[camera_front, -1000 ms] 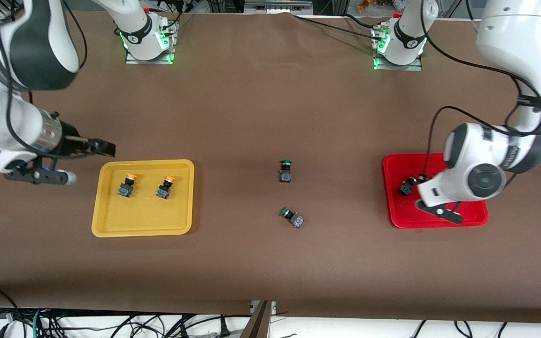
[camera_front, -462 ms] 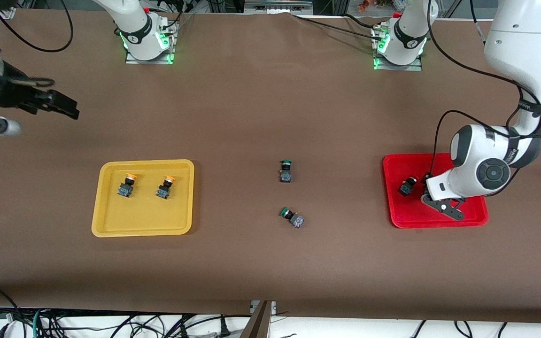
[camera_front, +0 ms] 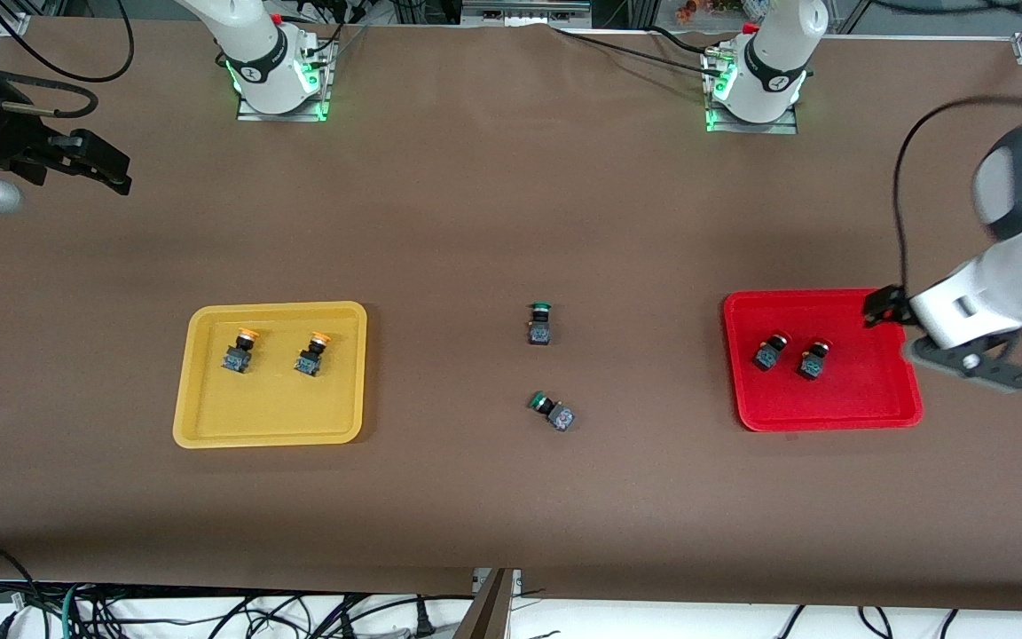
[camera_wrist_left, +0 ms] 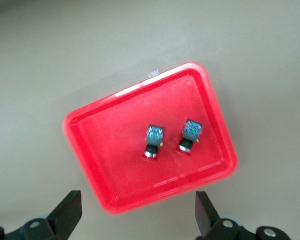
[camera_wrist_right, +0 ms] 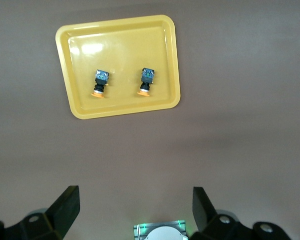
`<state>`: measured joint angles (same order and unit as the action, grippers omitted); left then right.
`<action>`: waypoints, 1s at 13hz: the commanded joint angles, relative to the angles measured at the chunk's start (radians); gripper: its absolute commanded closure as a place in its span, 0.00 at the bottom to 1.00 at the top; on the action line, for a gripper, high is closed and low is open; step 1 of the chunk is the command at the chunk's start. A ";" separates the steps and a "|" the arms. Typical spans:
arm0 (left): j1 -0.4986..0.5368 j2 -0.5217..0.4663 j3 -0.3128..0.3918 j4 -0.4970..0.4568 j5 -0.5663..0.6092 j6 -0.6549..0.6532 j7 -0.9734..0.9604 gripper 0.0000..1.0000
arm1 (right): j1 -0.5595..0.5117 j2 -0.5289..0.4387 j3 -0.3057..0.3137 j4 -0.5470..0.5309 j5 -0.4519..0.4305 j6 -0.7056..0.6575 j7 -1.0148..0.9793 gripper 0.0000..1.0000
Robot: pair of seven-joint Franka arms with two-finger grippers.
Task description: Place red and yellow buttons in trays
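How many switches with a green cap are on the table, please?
2. One green-capped switch lies on the bare table between the trays; the other green-capped switch lies nearer to the front camera. None seems hidden.

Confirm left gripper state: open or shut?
Open. The left gripper has its fingers spread wide with nothing between them; both red buttons lie in the red tray.

Two orange-capped buttons [camera_front: 275, 350] with dark bodies lay in the yellow tray [camera_front: 209, 426], two red-capped ones [camera_front: 791, 355] in the red tray [camera_front: 830, 413]. Two green-capped switches [camera_front: 546, 368] sat on the plain brown table [camera_front: 475, 204]. The arms were white with black joints.
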<state>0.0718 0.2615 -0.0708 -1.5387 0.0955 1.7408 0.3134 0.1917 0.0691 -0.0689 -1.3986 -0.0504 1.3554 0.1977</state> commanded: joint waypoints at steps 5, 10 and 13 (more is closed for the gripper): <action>-0.029 -0.269 0.023 -0.122 -0.036 -0.051 -0.274 0.00 | -0.015 0.008 0.014 -0.007 -0.014 -0.012 -0.023 0.00; -0.061 -0.345 0.026 -0.236 -0.042 -0.048 -0.304 0.00 | -0.018 0.008 0.011 -0.007 -0.019 -0.012 -0.021 0.00; -0.056 -0.320 0.029 -0.199 -0.082 -0.056 -0.295 0.00 | -0.018 0.008 0.012 -0.007 -0.017 -0.012 -0.018 0.00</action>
<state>0.0219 -0.0770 -0.0530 -1.7671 0.0381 1.7012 0.0107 0.1835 0.0846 -0.0670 -1.4032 -0.0548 1.3500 0.1896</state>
